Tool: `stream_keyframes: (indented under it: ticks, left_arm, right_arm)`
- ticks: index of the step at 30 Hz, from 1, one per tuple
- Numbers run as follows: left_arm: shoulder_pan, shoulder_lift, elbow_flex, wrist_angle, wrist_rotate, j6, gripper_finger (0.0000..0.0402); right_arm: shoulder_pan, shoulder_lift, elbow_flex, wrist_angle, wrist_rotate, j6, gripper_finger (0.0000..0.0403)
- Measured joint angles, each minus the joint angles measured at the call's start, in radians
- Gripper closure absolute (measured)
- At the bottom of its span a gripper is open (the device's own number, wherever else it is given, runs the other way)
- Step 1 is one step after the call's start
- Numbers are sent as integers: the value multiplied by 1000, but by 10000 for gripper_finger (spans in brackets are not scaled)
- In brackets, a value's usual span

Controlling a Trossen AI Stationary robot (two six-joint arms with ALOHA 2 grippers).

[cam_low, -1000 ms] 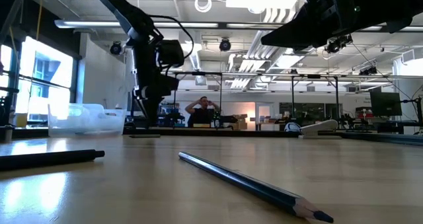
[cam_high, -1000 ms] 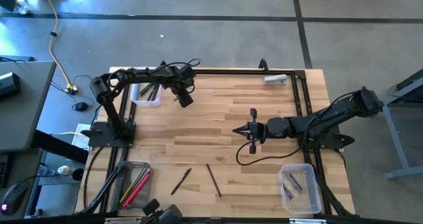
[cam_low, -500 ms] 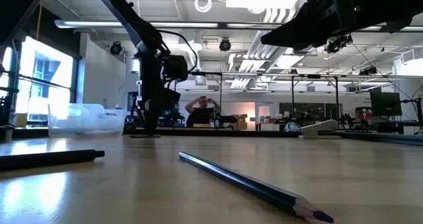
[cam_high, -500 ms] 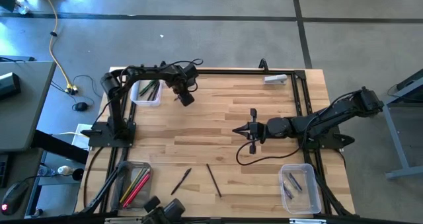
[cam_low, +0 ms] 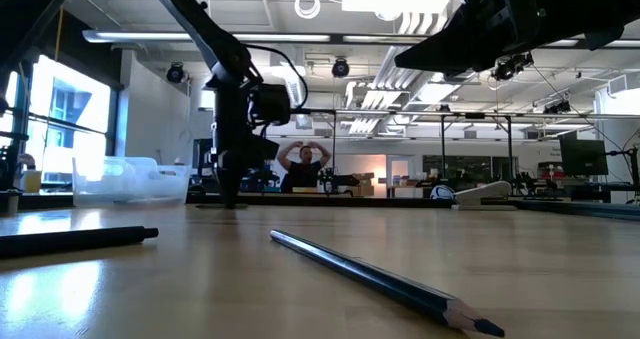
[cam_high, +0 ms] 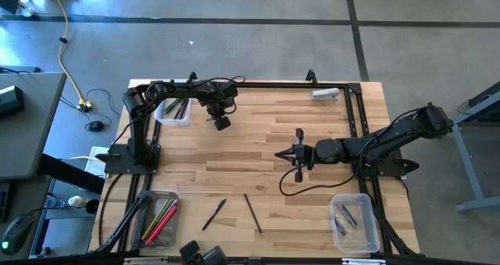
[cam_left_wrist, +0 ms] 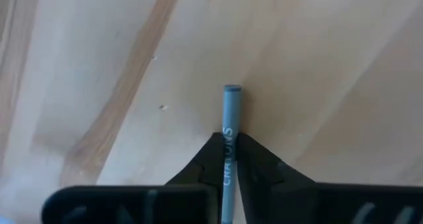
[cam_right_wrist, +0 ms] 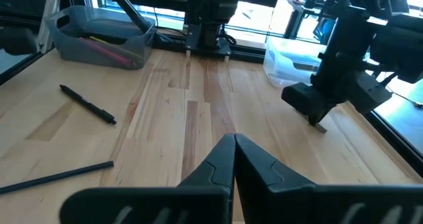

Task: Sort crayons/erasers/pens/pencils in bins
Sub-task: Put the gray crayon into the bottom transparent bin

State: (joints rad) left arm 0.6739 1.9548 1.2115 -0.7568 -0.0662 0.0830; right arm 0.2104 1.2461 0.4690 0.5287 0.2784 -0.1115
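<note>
My left gripper is at the far left of the table, just right of the clear bin. It points down and is shut on a blue-grey crayon. It also shows in the low view and in the right wrist view. My right gripper waits shut over the table's middle, its fingertips together. A black pen and a dark pencil lie flat near the near edge. The grey bin holds red, pink and yellow sticks. The near-right bin holds dark sticks. My left gripper pinches the blue-grey crayon on its printed shaft between the two fingers, which come from above and point down. The crayon lies flat on the table across the fingers, and its free end sticks out beside them.
A black metal frame runs along the table's edges. A white object lies at the far right corner. A cable loops on the table by the right arm. Bare wood lies between the two grippers. A person stands in the room behind.
My left gripper has moved a little away from the clear bin toward the table's right and near side, and has come down toward the table and closed on the crayon. The right arm has kept still.
</note>
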Motion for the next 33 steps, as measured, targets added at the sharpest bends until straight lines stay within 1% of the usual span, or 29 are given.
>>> stream_keyframes:
  ticks: [3, 5, 10, 12, 14, 16, 18, 21, 24, 27, 29, 31, 33]
  left_arm:
    - [-23, -16, -1, 1, -17, 1, 394]
    - [-33, -28, -4, 2, 5, 0, 395]
    - [-62, -73, -6, 10, 150, 0, 395]
    - [-72, -86, -6, 11, 176, 2, 395]
    - [-95, -97, -6, 41, 194, 5, 396]
    - [-123, -106, -6, 76, 259, 6, 396]
    - [-150, -108, -6, 135, 335, -3, 396]
    - [-183, -112, -5, 240, 411, -25, 396]
    - [-226, -113, -5, 333, 462, -43, 396]
    - [-269, -113, -5, 455, 518, -75, 396]
    - [-294, -113, -5, 559, 542, -107, 396]
    - [-310, -113, -5, 661, 577, -151, 396]
    - [-324, -114, -5, 756, 614, -202, 396]
  right_arm:
    - [0, 0, 0, 0, -1, 0, 403]
    - [0, 0, 0, 0, -1, 0, 403]
    - [0, -4, 0, 0, -1, 16, 403]
    - [0, -11, 0, -9, -1, 40, 403]
    - [0, -12, 1, -16, -1, 82, 403]
    - [0, -9, 1, -32, -1, 139, 403]
    - [0, 12, -9, -10, 0, 203, 403]
    - [14, 79, -72, 120, 49, 285, 403]
    - [29, 158, -143, 354, 112, 359, 403]
    - [34, 242, -177, 553, 172, 439, 403]
    - [34, 280, -174, 628, 193, 460, 402]
    - [34, 303, -159, 661, 195, 467, 400]
    - [37, 302, -154, 689, 217, 469, 388]
